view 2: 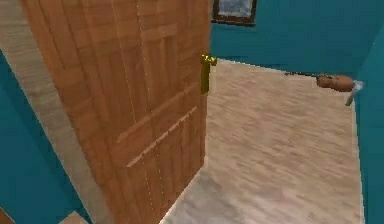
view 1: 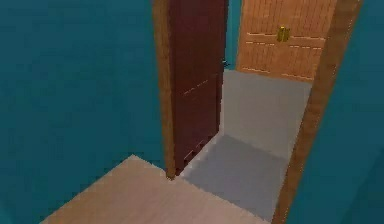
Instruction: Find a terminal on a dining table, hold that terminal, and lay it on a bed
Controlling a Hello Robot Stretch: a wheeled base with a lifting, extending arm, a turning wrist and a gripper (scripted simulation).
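Wooden door (view 2: 130, 100) close by; brown object (view 2: 335, 82), perhaps an instrument, beyond; tool's state: cannot tell.

Door (view 1: 198, 75): dark brown, stood ajar.
Frame (view 1: 322, 100): wood.
Walls (view 1: 70, 80): teal.
Near floor (view 1: 130, 195): pale wood.
Far floor (view 1: 258, 125): grey.
Far door (view 1: 268, 50): light wood, brass handle (view 1: 283, 33).

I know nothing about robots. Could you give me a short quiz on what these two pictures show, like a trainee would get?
1. True or false: the dark door in the forward view stands open.
2. The walls are: A teal, B white, C yellow.
3. Fill in: the floor beyond the doorway is ____.
Key: 1 true; 2 A; 3 grey.
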